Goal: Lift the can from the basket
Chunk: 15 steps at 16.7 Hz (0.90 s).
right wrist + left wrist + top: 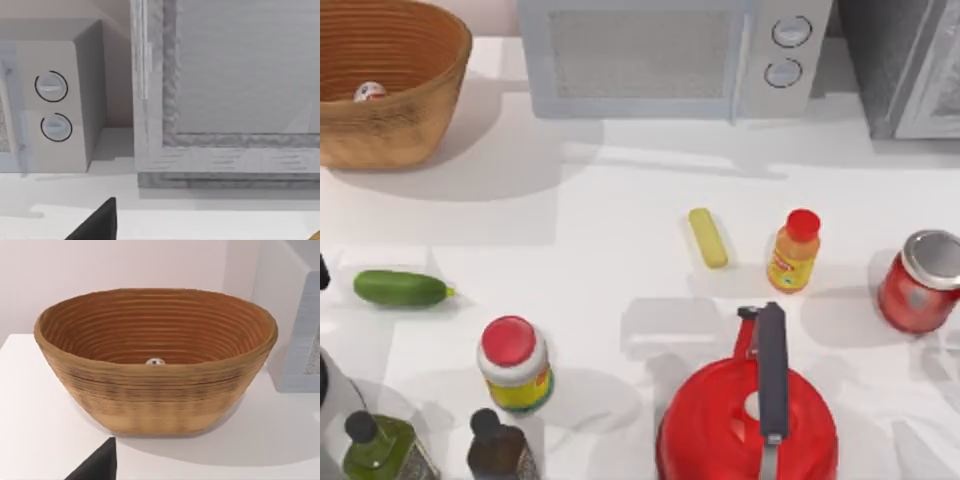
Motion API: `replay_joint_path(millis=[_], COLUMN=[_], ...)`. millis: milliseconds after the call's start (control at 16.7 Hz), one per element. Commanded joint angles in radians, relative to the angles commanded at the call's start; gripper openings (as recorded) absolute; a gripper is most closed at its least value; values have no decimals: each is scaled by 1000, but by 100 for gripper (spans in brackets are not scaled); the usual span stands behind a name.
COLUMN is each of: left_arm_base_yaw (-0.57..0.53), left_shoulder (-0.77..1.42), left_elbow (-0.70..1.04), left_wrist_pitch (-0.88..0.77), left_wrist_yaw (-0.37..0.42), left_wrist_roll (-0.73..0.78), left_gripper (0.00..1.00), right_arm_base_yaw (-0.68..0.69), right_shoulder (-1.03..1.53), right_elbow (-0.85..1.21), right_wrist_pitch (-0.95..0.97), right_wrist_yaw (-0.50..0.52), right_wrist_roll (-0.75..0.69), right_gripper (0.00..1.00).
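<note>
The basket (390,120) is a wide tan woven bowl at the table's back left corner. The can (368,91) lies inside it about midway between the left and right walls; its pale top and a red mark show. In the left wrist view the basket (155,395) stands straight ahead at some distance, and the can's (155,361) top peeks just over the near rim. A dark piece of my left gripper (97,465) shows at that picture's edge, well short of the basket. A dark piece of my right gripper (97,222) faces the microwave and a grey cabinet.
A microwave (660,55) and a grey cabinet (910,60) line the back. On the table lie a cucumber (400,289), a yellow stick (708,237), an orange bottle (794,251), a red can (920,280), a red kettle (748,420) and a red-lidded jar (515,365).
</note>
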<state>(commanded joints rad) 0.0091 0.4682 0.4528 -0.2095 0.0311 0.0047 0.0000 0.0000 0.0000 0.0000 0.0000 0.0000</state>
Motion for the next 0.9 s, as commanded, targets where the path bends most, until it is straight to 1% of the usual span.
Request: replay_joint_path(millis=[240, 660, 900], left_arm_base_yaw=[7, 25, 36], left_shoulder=[362, 1071, 1452], left_elbow=[344, 1002, 1345], left_wrist_pitch=[-159, -474, -643], left_wrist_yaw=[19, 44, 50], left_wrist_roll=[6, 29, 46], left_gripper=[100, 100, 100], right_arm_base_yaw=[0, 0, 0], right_shoulder=[0, 0, 0], right_elbow=[0, 0, 0], right_wrist_pitch=[0, 0, 0], right_wrist_yaw=[0, 0, 0], right_wrist_roll=[0, 0, 0], right_gripper=[100, 100, 100])
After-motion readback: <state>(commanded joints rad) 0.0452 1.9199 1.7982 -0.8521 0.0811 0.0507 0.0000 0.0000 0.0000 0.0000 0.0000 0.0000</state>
